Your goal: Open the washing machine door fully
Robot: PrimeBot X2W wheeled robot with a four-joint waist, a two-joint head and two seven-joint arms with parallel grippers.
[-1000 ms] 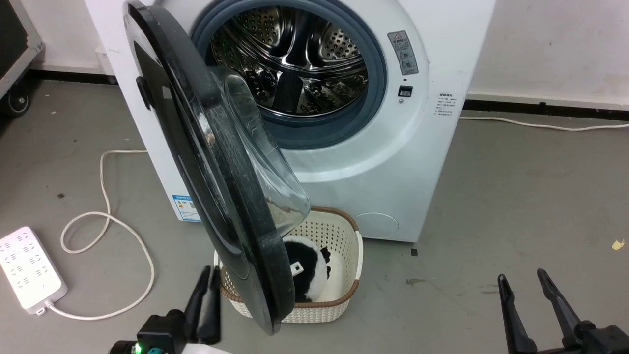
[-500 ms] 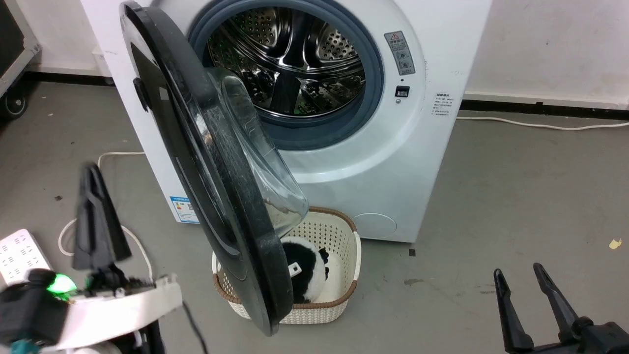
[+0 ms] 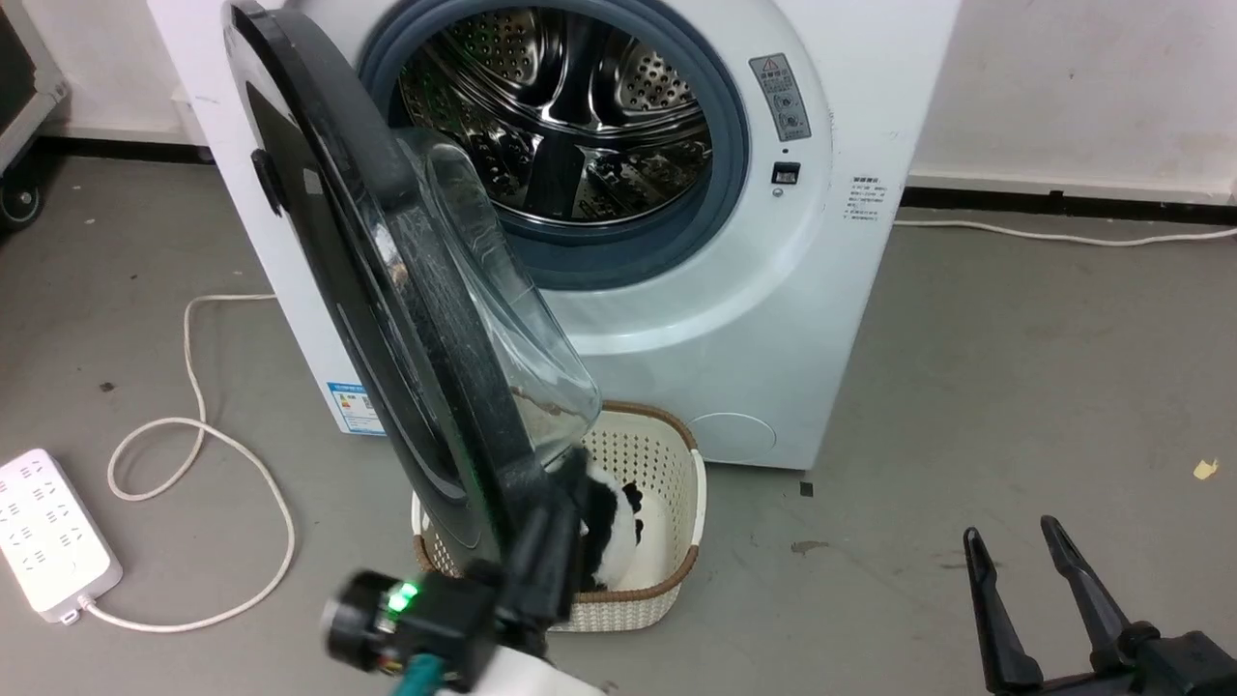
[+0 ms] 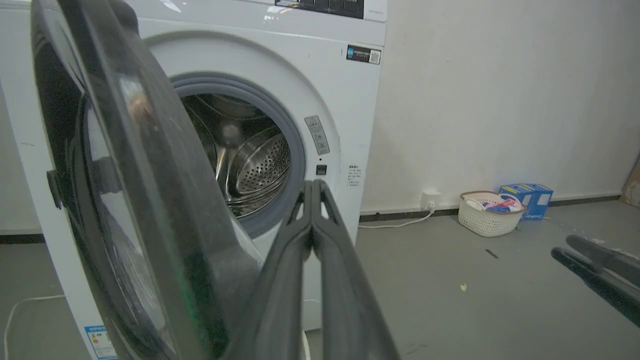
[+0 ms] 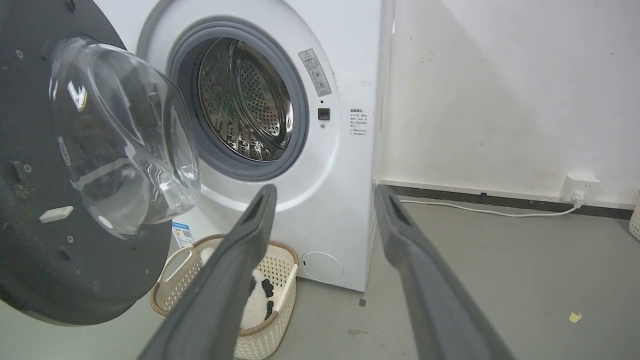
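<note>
The white washing machine [image 3: 734,319] stands with its steel drum [image 3: 570,126] exposed. Its glossy black door [image 3: 387,290] hangs about half open, edge-on toward me, the clear glass bowl [image 3: 503,329] bulging to the right. My left gripper [image 3: 565,507], blurred, sits at the door's lower rim on the inner, glass side. In the left wrist view its fingers [image 4: 313,187] are pressed together with nothing between them, just right of the door [image 4: 130,200]. My right gripper [image 3: 1010,551] hovers open at the lower right, well away from the machine. The right wrist view shows the door's inner face [image 5: 30,210].
A white woven basket [image 3: 667,503] holding a black-and-white plush toy [image 3: 609,532] sits on the floor under the door. A power strip [image 3: 48,532] and cable [image 3: 193,425] lie at the left. Another basket [image 4: 487,220] and a blue box [image 4: 530,197] stand by the wall.
My left arm swung from beside the door's outer face, out to the left, then back to the door's lower rim on the glass side. The camera shifted slightly; the door's angle looks unchanged.
</note>
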